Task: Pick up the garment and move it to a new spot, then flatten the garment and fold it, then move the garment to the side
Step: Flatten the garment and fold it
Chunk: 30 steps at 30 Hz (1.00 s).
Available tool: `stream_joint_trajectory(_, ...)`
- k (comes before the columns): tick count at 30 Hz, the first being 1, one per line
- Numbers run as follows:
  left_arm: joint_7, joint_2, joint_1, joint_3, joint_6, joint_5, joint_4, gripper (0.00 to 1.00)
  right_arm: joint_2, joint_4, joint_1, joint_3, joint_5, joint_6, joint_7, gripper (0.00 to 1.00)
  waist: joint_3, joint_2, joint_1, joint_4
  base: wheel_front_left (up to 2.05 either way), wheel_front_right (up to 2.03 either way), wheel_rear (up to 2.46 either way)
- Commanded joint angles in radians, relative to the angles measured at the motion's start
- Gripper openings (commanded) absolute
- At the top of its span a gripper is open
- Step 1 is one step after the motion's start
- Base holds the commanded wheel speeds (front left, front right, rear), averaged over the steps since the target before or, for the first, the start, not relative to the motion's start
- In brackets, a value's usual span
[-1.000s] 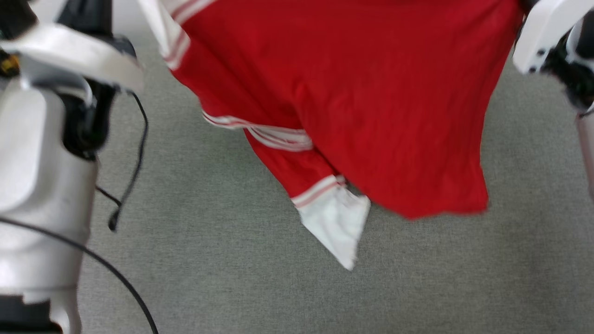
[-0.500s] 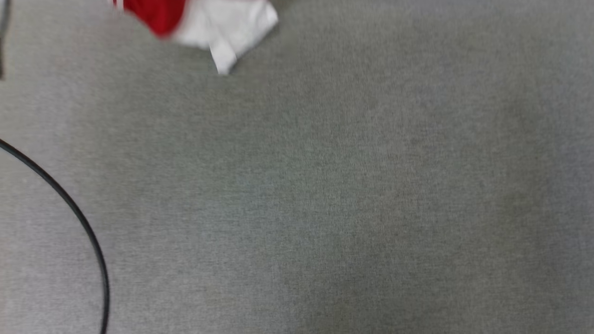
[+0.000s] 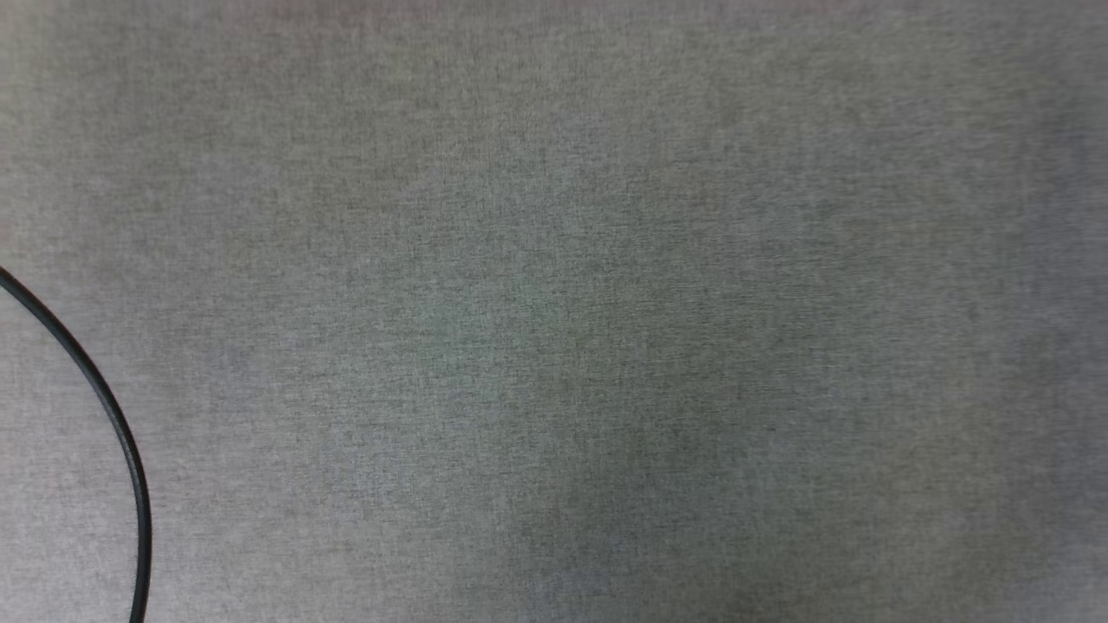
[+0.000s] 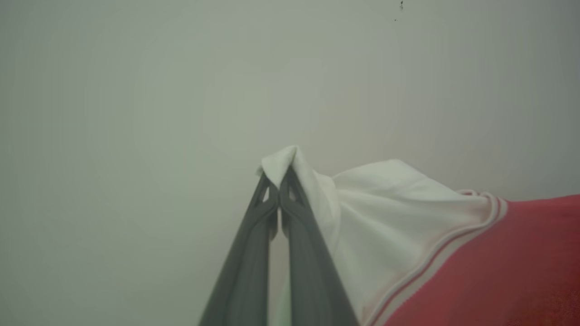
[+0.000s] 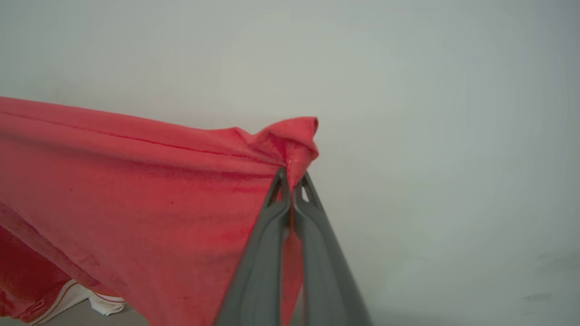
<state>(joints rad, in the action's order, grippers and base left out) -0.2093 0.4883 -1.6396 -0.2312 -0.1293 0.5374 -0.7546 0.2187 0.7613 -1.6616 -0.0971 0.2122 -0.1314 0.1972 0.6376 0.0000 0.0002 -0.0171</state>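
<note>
The garment hangs stretched between my two grippers. In the left wrist view its white sleeve (image 4: pixel 385 208) bunches at my left gripper (image 4: pixel 277 181), which is shut on the sleeve's tip; striped trim and red cloth run off to the right. In the right wrist view my right gripper (image 5: pixel 291 179) is shut on a red corner of the garment (image 5: pixel 136 181), and the red body drapes down and to the left, with a white part low at the bottom left. A plain pale wall stands behind both grips.
The head view looks down on grey carpet (image 3: pixel 606 329). A thin black cable (image 3: pixel 112 415) curves across its lower left corner.
The head camera has swung away: a second ago the hanging red garment and both arms were in that view, half a second ago just a red-and-white tip at the top, now carpet and cable.
</note>
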Motion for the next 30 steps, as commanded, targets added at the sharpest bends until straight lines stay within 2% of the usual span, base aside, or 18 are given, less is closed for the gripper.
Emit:
stream_joint_trajectory(1, -0.01, 0.002, 0.008, -0.001, -0.001, 0.009, -0.011, 0.0, -0.003, 0.012, -0.008, -0.003, 0.007, 0.001, -0.008, 0.0, 0.021, 0.0, -0.0002, 0.006, 0.0, 0.0, 0.0)
stream_joint_trajectory(9, -0.037, -0.023, 0.178, -0.058, -0.001, 0.123, -0.053, 0.0, 0.005, 0.094, 0.121, -0.067, 0.028, 0.001, -0.042, 0.0, -0.023, 0.0, -0.0002, 0.032, 0.0, 0.0, 0.0)
stream_joint_trajectory(17, -0.056, -0.042, 0.522, -0.081, -0.001, 0.209, -0.019, 0.0, 0.037, 0.123, 0.406, -0.16, 0.132, 0.001, -0.09, 0.0, -0.18, 0.0, -0.0002, 0.048, 0.0, 0.0, 0.0)
stream_joint_trajectory(23, -0.058, -0.054, 0.845, -0.023, 0.005, 0.2, 0.091, 0.0, 0.07, 0.087, 0.649, -0.22, 0.213, 0.001, -0.122, 0.0, -0.308, 0.0, -0.0002, 0.049, 0.0, 0.0, 0.0)
stream_joint_trajectory(30, -0.058, -0.067, 1.186, 0.03, 0.045, 0.204, 0.239, 0.0, 0.126, 0.005, 0.927, -0.232, 0.282, 0.002, -0.138, 0.0, -0.438, 0.0, -0.0002, 0.059, 0.0, 0.0, 0.0)
